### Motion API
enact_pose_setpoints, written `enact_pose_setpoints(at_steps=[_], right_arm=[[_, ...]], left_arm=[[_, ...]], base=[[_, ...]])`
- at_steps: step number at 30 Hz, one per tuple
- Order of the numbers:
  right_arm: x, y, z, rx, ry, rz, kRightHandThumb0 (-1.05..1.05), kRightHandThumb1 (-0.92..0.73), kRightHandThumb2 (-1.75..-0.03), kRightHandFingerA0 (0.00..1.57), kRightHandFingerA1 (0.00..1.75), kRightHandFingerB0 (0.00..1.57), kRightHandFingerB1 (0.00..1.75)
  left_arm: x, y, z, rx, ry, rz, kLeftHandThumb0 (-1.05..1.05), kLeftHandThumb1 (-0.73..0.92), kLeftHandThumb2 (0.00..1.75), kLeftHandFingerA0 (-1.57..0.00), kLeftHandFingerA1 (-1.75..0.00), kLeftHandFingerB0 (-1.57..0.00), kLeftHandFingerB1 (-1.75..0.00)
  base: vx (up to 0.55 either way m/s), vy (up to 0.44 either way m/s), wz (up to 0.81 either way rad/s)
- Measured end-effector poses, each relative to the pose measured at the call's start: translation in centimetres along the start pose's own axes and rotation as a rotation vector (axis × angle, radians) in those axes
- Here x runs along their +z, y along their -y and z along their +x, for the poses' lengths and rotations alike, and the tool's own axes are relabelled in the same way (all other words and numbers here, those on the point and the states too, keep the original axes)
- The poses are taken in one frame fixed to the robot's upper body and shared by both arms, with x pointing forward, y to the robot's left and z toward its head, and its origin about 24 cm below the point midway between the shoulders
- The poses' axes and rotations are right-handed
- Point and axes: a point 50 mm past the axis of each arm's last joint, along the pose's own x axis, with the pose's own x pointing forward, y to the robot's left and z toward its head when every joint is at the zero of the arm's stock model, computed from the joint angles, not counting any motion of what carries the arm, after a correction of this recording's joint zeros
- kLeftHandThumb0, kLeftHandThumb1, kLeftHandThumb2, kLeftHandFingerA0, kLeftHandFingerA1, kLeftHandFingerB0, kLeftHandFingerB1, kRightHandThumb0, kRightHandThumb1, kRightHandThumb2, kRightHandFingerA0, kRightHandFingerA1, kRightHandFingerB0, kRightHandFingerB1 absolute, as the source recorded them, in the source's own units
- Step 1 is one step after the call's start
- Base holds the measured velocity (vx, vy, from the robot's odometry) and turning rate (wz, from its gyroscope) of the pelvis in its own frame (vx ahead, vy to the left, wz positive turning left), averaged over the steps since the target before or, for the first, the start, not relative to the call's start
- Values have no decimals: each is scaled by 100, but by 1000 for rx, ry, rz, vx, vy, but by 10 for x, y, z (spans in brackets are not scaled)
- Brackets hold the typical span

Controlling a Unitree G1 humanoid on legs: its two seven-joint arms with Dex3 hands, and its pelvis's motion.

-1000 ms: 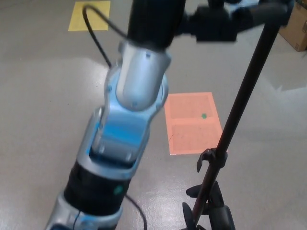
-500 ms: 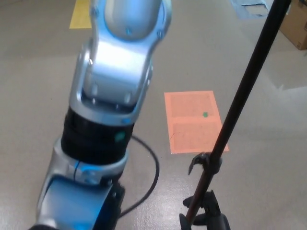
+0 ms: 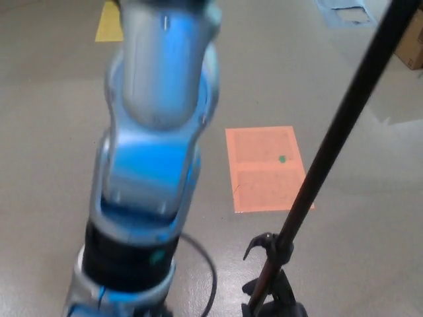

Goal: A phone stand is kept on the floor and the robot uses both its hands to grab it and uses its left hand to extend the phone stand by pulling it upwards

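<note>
A silver left arm (image 3: 155,165) is rising beside the thin, rigid phone stand (image 3: 330,145); the left hand is not showing, so its finger state cannot be told. Grasping its stiff pole looks best.

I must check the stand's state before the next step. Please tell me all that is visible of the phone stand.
The phone stand is a thin, dark pole, apparently metal, slanting across the picture from the top right corner down to the bottom edge. Low on it sits a small black clamp with a curved lever, and below that the pole looks thinner and reddish. Black fingers of the right hand hold it near the bottom edge. The left hand is not seen touching it. Its top is out of view.
</note>
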Motion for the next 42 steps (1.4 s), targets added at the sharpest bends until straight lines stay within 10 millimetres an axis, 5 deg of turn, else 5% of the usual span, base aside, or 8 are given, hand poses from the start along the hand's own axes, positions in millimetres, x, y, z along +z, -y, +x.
enact_pose_setpoints(at_steps=[17,19,24,25,29,30,33,42], right_arm=[[15,0,2,15,70,-6,-34,-92,-71,118,175,106,175],[16,0,1,13,67,-6,-35,-92,-68,126,175,108,175],[14,0,0,15,56,-12,-35,-92,-67,123,175,107,175],[14,0,0,15,53,-13,-33,-92,-67,122,175,107,175],[14,0,0,12,47,-19,-33,-92,-67,122,175,107,175],[14,1,-1,11,46,-20,-35,-92,-67,122,175,105,175],[15,1,-1,9,45,-22,-34,-92,-68,122,175,105,175],[18,1,-2,9,49,-18,-34,-92,-67,121,175,102,175]], left_arm=[[-44,-4,-111,27,-400,-6,-20,71,57,-86,-175,-62,-175],[-46,-5,-125,29,-449,-11,-28,51,83,-118,-143,-94,-130],[-52,-6,-166,33,-591,-18,-29,50,83,-118,-143,-93,-129],[-52,-6,-172,36,-611,-19,-20,72,56,-81,-175,-61,-172],[-57,-6,-202,42,-717,-15,-20,72,56,-81,-175,-61,-172],[-57,-6,-209,41,-743,-13,-24,54,83,-119,-145,-90,-129],[-58,-7,-228,41,-803,-4,-19,75,55,-80,-175,-59,-175],[-55,-13,-261,53,-863,5,-17,75,57,-79,-175,-55,-175]], base=[[0,0,0],[0,0,0],[0,0,0],[0,0,0],[0,0,0],[0,0,0],[0,0,0],[0,0,0]])
